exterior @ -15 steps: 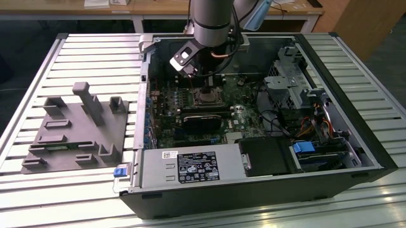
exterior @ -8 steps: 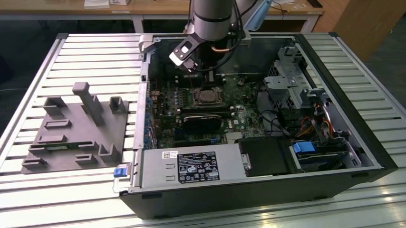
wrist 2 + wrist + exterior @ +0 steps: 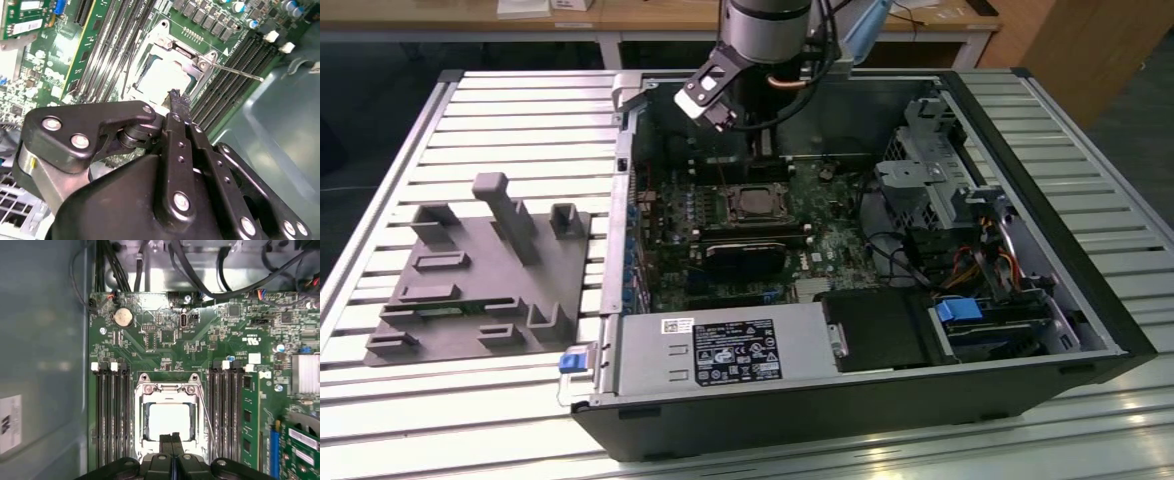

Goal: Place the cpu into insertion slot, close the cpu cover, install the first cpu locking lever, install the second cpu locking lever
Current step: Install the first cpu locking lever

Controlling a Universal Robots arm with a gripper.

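The cpu (image 3: 170, 421) lies flat in the insertion slot (image 3: 145, 426), its pale metal face showing through the window of the cpu cover (image 3: 169, 388), which lies down over it. In the second wrist view the cpu (image 3: 161, 79) and cover (image 3: 199, 61) sit just beyond my fingertips. My gripper (image 3: 172, 438) is shut with nothing in it and hangs over the socket's edge, also seen as the gripper (image 3: 175, 98). A thin locking lever (image 3: 240, 73) sticks out at a slant over the memory slots. In the exterior view the arm (image 3: 761, 40) reaches into the case above the socket (image 3: 754, 203).
The open black computer case (image 3: 1067, 330) lies on a slatted table. Inside are a silver heatsink block (image 3: 747, 255), a power supply (image 3: 707, 355), a drive cage (image 3: 941, 190) and cables (image 3: 200, 270). Memory slots (image 3: 112, 415) flank the socket. A grey fixture plate (image 3: 467, 280) lies at the exterior view's left.
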